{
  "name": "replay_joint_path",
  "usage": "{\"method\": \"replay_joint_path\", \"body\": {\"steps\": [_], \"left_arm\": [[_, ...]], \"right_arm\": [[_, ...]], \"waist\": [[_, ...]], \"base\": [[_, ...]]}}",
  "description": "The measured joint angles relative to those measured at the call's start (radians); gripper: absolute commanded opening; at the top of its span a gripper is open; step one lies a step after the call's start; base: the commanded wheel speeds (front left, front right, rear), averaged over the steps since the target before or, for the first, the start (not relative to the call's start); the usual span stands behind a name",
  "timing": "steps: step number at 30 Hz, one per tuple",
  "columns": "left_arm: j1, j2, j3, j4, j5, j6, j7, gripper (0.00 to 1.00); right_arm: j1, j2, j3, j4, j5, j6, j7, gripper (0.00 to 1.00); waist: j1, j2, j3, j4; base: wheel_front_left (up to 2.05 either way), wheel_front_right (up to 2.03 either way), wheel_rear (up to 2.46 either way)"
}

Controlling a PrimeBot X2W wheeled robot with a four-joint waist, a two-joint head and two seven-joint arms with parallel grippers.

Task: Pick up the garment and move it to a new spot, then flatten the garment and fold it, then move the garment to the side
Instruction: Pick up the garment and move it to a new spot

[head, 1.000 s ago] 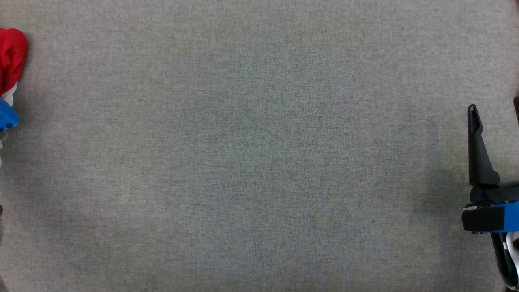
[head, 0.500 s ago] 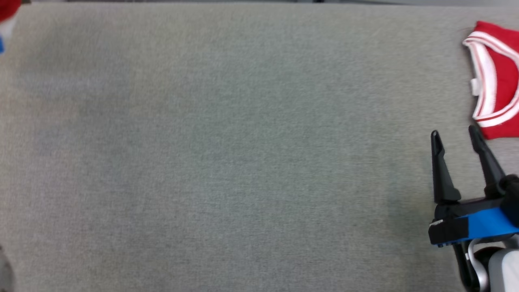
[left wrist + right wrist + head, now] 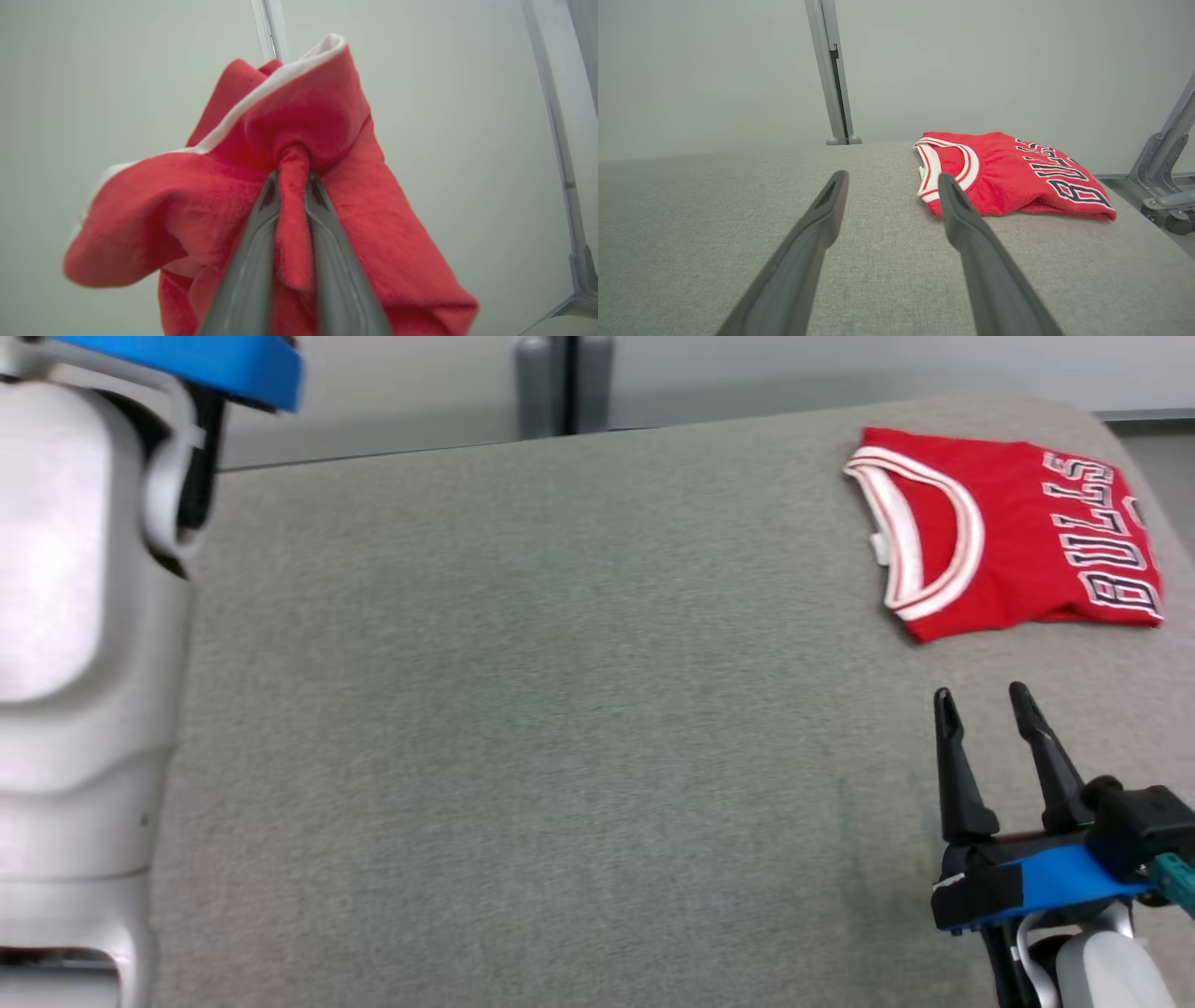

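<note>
In the left wrist view a red garment (image 3: 210,205) with a white edge hangs bunched in the air in front of a pale wall. My left gripper (image 3: 292,175) is shut on a pinched fold of it. The head view has my pale left forearm (image 3: 75,616) raised at the left edge, its blue wrist piece (image 3: 187,359) at the top. My right gripper (image 3: 980,695) hovers low over the grey table (image 3: 560,709) at the lower right, open and with nothing in it; its two fingers (image 3: 822,210) point toward the far edge.
A folded red jersey (image 3: 1027,541) with white trim and black lettering lies flat at the table's far right corner, just beyond my right gripper; it is also the red jersey (image 3: 1008,172) in the right wrist view. A grey post (image 3: 565,383) stands behind the table. A metal frame (image 3: 1162,163) is off the right edge.
The head camera has swung up and to the right, bringing the folded jersey and the table's far edge into view. My left forearm now shows raised at the left. The right gripper stays open.
</note>
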Motion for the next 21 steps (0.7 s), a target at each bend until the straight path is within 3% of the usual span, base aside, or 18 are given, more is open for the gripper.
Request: {"method": "replay_joint_path", "body": {"steps": [10, 17, 21], "left_arm": [[0.225, -0.089, -0.115, -0.096, -0.021, 0.017, 0.048, 0.00], [0.463, -0.109, -0.157, -0.047, -0.043, 0.050, 0.024, 0.00], [0.573, -0.121, -0.195, 0.019, -0.055, 0.045, 0.007, 0.00]], "right_arm": [[0.000, 0.003, 0.027, 0.082, 0.058, 0.000, -0.044, 1.00], [-0.003, 0.004, 0.032, 0.111, 0.078, 0.000, -0.063, 1.00], [-0.004, 0.005, 0.037, 0.126, 0.080, 0.000, -0.069, 1.00]], "waist": [[0.0000, 0.0000, -0.047, -0.111], [0.0000, 0.0002, -0.051, -0.122], [0.0001, 0.0002, -0.050, -0.112]], "base": [[0.00, 0.00, 0.00], [0.00, 0.00, 0.00], [0.00, 0.00, 0.00]]}}
